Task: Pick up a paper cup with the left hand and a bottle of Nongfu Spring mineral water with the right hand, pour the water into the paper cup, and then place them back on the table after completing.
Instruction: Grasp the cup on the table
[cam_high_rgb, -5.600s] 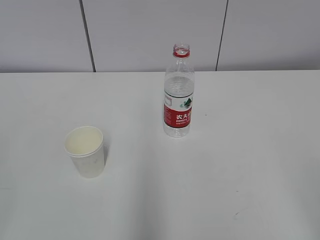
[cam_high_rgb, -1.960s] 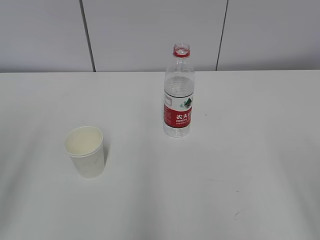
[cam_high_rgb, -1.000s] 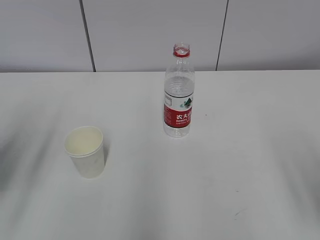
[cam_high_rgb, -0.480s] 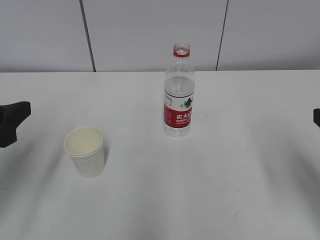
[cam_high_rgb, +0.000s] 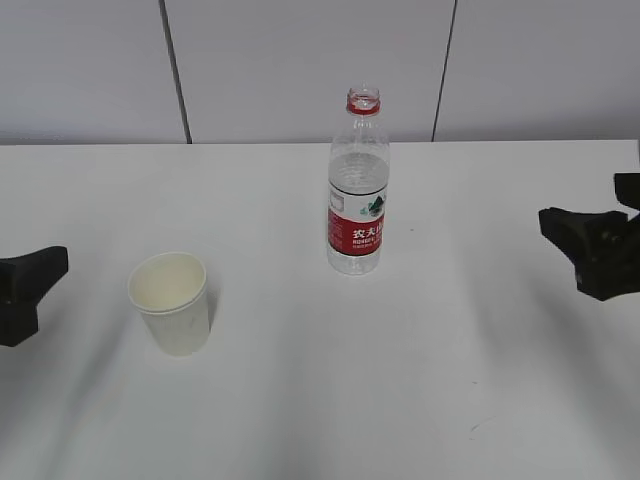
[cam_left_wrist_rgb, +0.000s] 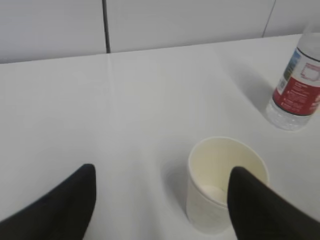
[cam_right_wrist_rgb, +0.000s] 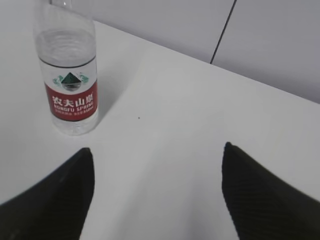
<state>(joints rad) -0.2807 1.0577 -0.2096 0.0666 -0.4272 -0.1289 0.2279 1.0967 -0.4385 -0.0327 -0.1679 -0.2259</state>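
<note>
A white paper cup (cam_high_rgb: 170, 305) stands upright and empty on the white table (cam_high_rgb: 300, 400), front left. A clear Nongfu Spring bottle (cam_high_rgb: 357, 190) with a red label and a red neck ring, uncapped, stands upright in the middle, holding water (cam_high_rgb: 357, 165). My left gripper (cam_high_rgb: 30, 285) is at the left edge, open and empty, left of the cup. In the left wrist view the gripper (cam_left_wrist_rgb: 162, 200) is open, with the cup (cam_left_wrist_rgb: 227, 182) by its right finger and the bottle (cam_left_wrist_rgb: 298, 85) far right. My right gripper (cam_high_rgb: 590, 215) is open at the right edge; in the right wrist view it (cam_right_wrist_rgb: 157, 190) is open, with the bottle (cam_right_wrist_rgb: 70, 75) upper left.
A grey panelled wall (cam_high_rgb: 300, 60) runs behind the table's far edge. Nothing but the cup and the bottle stands on the table.
Both grippers have come into the exterior view from its left and right edges and moved inward. The cup and the bottle have not moved.
</note>
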